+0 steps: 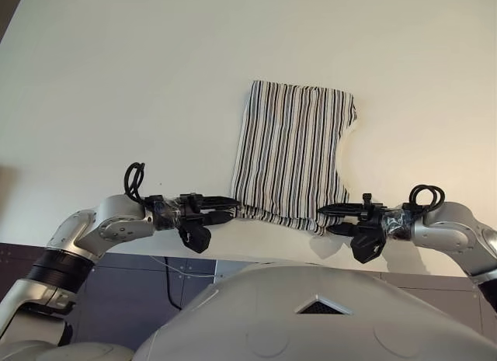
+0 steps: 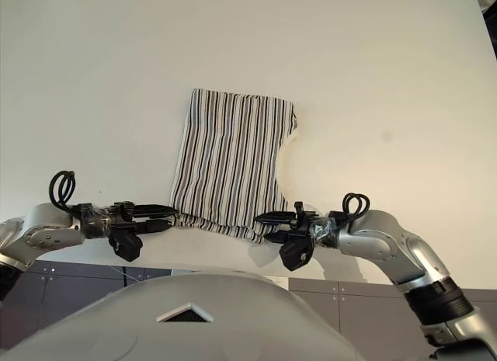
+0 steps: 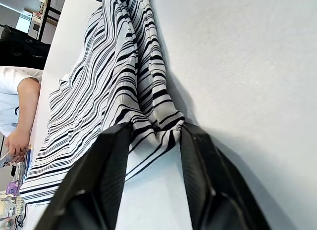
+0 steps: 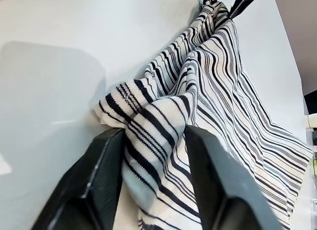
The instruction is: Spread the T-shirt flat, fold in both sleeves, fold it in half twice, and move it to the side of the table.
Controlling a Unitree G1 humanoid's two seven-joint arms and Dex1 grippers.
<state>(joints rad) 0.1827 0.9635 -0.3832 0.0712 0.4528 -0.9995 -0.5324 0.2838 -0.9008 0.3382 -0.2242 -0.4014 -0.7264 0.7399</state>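
Observation:
A black-and-white striped T-shirt [image 1: 291, 151], folded into a narrow rectangle, lies on the white table [image 1: 116, 81] with its near edge by the table's front. At the near left corner my left gripper [image 1: 231, 203] is shut on the fabric, which bunches between the fingers [image 3: 116, 156] in the left wrist view. At the near right corner my right gripper [image 1: 324, 216] is shut on a thick fold of the cloth [image 4: 158, 116]. Both corners are slightly lifted and puckered. The rest of the T-shirt [image 2: 233, 155] lies flat.
Bare white tabletop spreads wide to the left [image 2: 93, 89], to the right [image 2: 404, 105] and beyond the shirt. The table's front edge [image 1: 256, 256] runs just under both grippers, with dark cabinets below it.

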